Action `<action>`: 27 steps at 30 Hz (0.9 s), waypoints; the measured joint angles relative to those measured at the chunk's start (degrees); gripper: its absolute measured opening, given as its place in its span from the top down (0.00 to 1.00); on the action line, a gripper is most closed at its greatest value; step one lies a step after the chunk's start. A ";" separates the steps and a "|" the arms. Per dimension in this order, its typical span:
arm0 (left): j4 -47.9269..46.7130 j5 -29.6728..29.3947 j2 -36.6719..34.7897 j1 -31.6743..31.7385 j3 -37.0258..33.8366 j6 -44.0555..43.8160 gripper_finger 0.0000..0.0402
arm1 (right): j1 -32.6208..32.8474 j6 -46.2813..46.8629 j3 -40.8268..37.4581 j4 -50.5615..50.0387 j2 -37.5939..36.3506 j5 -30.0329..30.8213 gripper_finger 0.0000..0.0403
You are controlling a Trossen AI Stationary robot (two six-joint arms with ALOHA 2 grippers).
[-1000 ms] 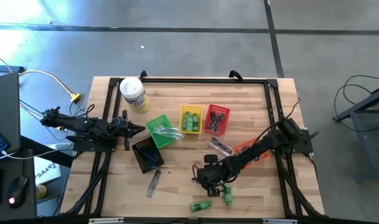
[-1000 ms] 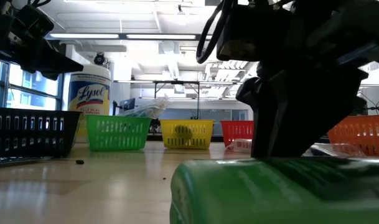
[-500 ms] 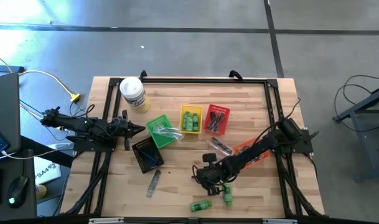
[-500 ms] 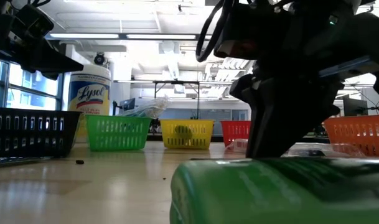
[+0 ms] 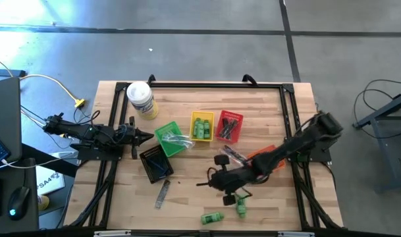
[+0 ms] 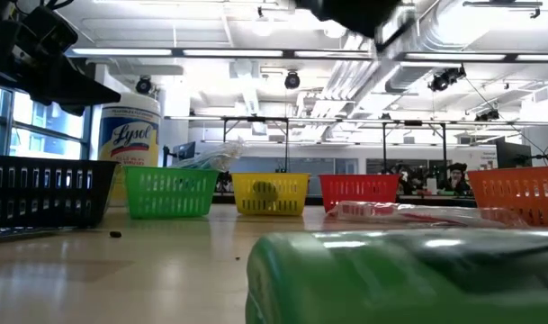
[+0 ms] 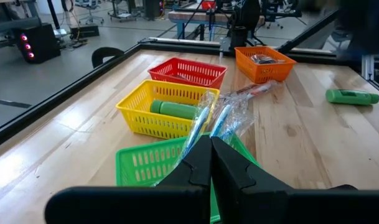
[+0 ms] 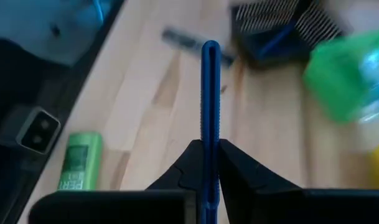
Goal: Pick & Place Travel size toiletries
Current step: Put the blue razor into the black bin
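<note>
Right wrist view first: the right hand is pinched tight on a thin dark blue plastic razor handle, which sticks straight out past the fingertips. I'd guess it's light and stiff but slick and narrow, so it could pivot in the grip; holding it near the middle of the handle, as here, looks sensible. Lower left of that frame, a bright green mini bottle lies on the wooden bench; it looks round, so probably prone to rolling.

High view, nearest the bottom edge: two green bottles loose on the bench, then the right hand just above them in the lower middle. Further up, the black basket has something blue in it, the green basket holds clear plastic-wrapped sticks, the yellow basket green bottles, the red basket dark items. The orange basket is mostly hidden under the arm.

The left hand, fully closed and empty, waits at middle left.
</note>
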 joint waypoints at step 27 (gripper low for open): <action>0.00 -0.02 -0.02 -0.01 0.02 1.52 1.00 | -7.00 -8.86 -46.28 31.62 -60.06 -6.22 0.93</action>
